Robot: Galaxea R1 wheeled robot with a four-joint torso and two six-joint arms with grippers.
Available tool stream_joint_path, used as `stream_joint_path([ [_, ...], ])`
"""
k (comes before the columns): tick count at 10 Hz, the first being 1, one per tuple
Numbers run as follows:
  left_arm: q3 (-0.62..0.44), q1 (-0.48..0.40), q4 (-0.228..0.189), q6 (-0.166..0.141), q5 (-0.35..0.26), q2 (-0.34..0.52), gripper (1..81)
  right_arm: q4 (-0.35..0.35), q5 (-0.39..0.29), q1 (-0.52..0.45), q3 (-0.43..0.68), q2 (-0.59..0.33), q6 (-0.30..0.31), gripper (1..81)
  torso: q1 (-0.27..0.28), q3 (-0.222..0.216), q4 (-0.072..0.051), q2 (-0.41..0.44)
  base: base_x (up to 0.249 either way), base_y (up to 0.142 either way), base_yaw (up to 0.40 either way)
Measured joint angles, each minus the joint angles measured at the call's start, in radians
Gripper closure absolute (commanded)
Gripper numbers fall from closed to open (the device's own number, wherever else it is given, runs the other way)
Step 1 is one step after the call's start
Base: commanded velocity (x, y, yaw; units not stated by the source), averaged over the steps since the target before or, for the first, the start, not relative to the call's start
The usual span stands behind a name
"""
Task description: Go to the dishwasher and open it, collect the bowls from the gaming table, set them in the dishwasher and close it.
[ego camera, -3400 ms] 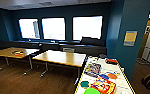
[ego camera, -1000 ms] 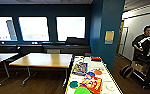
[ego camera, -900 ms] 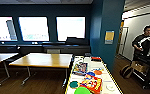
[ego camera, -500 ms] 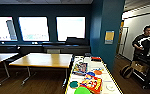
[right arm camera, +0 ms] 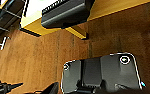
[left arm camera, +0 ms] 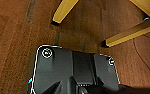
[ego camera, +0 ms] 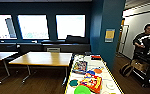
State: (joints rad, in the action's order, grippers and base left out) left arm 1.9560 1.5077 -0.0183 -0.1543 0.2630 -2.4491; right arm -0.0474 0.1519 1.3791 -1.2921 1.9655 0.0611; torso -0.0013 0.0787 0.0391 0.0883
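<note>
White-topped gaming table (ego camera: pixel 104 72) sits low and right of centre in the head view, running away from the camera, yellow edge strip along its sides, near end cut off by the frame. Bowls on that surface: bright green one (ego camera: pixel 82 90) at the near end, partly cropped; darker teal one (ego camera: pixel 73 83) just beyond it near the surface's left edge. Colourful game boxes (ego camera: pixel 93 82) beside the bowls, another box (ego camera: pixel 79 67) farther up, small red item (ego camera: pixel 96 57) at the far end. Small pieces on the right side too blurred to identify.

Head view also has 2 wooden tables (ego camera: pixel 42 59) left of the gaming table, 3 bright windows (ego camera: pixel 33 27) in a dark blue wall, a blue pillar (ego camera: pixel 108 30) with a yellow notice (ego camera: pixel 109 35), and a person (ego camera: pixel 144 41) at far right, partly hidden behind dark equipment.

Wrist views add floor-level detail the head view lacks. Left wrist: brown wood floor (left arm camera: pixel 13 37) and 2 pale wooden legs (left arm camera: pixel 63 11), tops cut off. Right wrist: same kind of floor, a yellow-edged white table top with a dark box-like unit (right arm camera: pixel 66 12) over its edge, and a dark metal frame (right arm camera: pixel 6 17) at one corner, hard to make out.

Left claw: fingers not resolvable, open or closed, cannot tell. Right claw: same, cannot tell.
</note>
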Motion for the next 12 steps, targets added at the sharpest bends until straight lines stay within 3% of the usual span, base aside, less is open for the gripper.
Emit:
stream_joint_path([
  [3, -0.017, -0.012, 0.0, -0.001, -0.001, -0.005, 1.0, -0.03, -0.005, -0.092, 0.087, -0.089, 0.004, 1.0, 0.001, 0.053, 0.0, -0.001, 0.0, 0.0, 0.0],
  [6, -0.114, -0.046, 0.0, -0.001, 0.001, 0.04, 1.0, -0.064, -0.026, -0.159, 0.129, -0.159, 0.005, 1.0, 0.002, 0.06, 0.0, -0.001, 0.0, 0.0, 0.0],
  [9, -0.203, -0.076, 0.0, -0.002, 0.0, 0.094, 1.0, -0.109, -0.083, -0.281, 0.184, -0.24, 0.006, 1.0, 0.002, 0.06, 0.0, -0.002, 0.0, 0.0, 0.0],
  [12, -0.204, -0.084, 0.001, -0.002, -0.001, 0.094, 1.0, -0.16, -0.181, -0.421, 0.2, -0.269, 0.007, 1.0, 0.003, 0.06, 0.0, -0.002, 0.0, 0.0, 0.0],
])
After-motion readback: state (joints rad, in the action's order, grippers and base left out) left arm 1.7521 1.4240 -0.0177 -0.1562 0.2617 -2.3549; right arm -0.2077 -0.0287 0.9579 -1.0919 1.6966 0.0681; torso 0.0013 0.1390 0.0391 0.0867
